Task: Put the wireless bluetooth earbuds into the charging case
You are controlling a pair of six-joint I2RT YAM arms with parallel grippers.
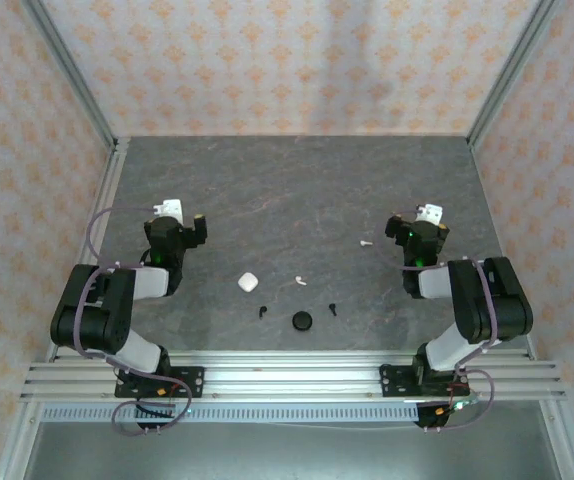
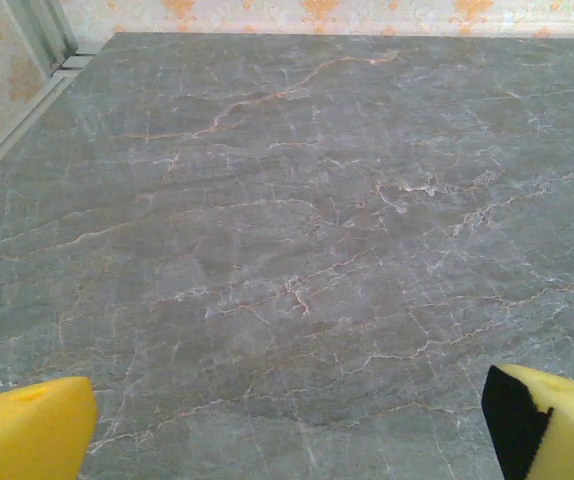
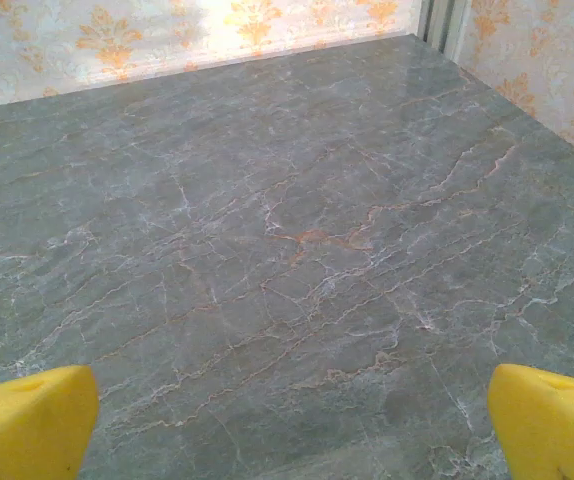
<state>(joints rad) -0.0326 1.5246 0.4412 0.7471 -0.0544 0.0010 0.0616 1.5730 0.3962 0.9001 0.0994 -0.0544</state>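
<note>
Grey veined stone makes up the table [image 1: 297,180], closed in by pale walls [image 1: 267,60] printed with an orange motif.

At the left of the overhead view, the left arm [image 1: 97,310] folds up from its base. The left gripper [image 1: 177,214] hangs over bare stone, well apart from every task item. Its jaws are spread wide and grip nothing. In the left wrist view its yellow foam pads [image 2: 22,430] sit in the 2 bottom corners with veined stone between them.

The task items lie in a loose scatter between the arms, toward the near edge:
- The white charging case [image 1: 248,282] lies furthest left; it is too small to tell whether its lid is up.
- The black earbud [image 1: 262,311] lies just nearer the camera than the white case and slightly right of it.
- The white earbud [image 1: 299,281] lies right of the white case and level with it.
- The black charging case [image 1: 302,321], a dark round shape, lies nearer the camera than that white earbud and closest of all the items to the table's front rail [image 1: 287,372].
- The other black earbud [image 1: 331,309] lies just beside the black case on its right.
- The other white earbud [image 1: 366,242] lies apart from the rest, further back and near the right gripper.

All 4 earbuds rest on the table outside both cases.

At the right, the right arm [image 1: 482,300] rises from its base. The right gripper [image 1: 419,224] is over open table just right of that last earbud and not touching it. Its jaws are also fully apart and empty. In the right wrist view its yellow pads [image 3: 27,425] frame bare stone.
</note>
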